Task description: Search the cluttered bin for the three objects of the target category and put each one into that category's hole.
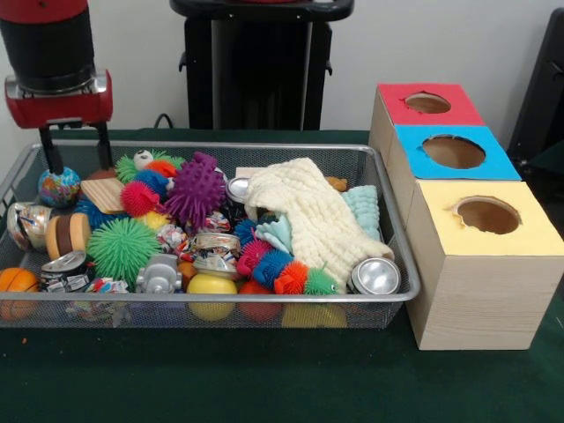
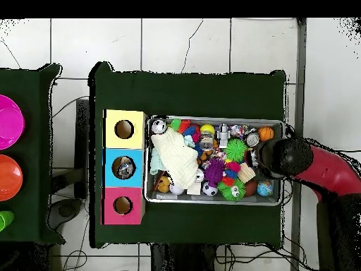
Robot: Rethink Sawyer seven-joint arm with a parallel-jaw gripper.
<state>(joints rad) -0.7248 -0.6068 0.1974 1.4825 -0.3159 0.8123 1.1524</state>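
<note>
Green cloth covers the worktop point(image 1: 264, 379) right up to the camera, and on it sits the bin point(image 1: 220, 298), a wide silver mesh basket with a thick wire rim, heaped with clutter. Beside it stand three pale wooden boxes in a row, just next to the bin's end: yellow-topped box point(image 1: 480, 264) nearest, blue-topped box point(image 1: 449, 163) in the middle, red-topped box point(image 1: 423, 106) farthest. A cream knitted cloth point(image 1: 304, 211) is draped over the heap. Around it lie a purple spiky ball point(image 1: 196, 188) and a green spiky ball point(image 1: 123, 248).

Crumpled silvery-white pieces with blue and red print are tucked low in the pile: one point(image 1: 66, 271) at the front by an orange ball point(image 1: 16, 284), another point(image 1: 216, 247) near the middle of the bin.

The red and black arm point(image 1: 55, 62) comes down over the middle of the bin's left end, and its claw point(image 1: 77, 150) shows two thin black fingers point(image 1: 50, 152) spread apart, holding nothing, above the clutter nearer the camera than a globe-patterned ball point(image 1: 58, 187).

From overhead, the hole point(image 2: 124, 167) in the blue box shows something silvery lying inside, which the front camera cannot see. Overhead, the arm point(image 2: 310, 166) hides the claw.
</note>
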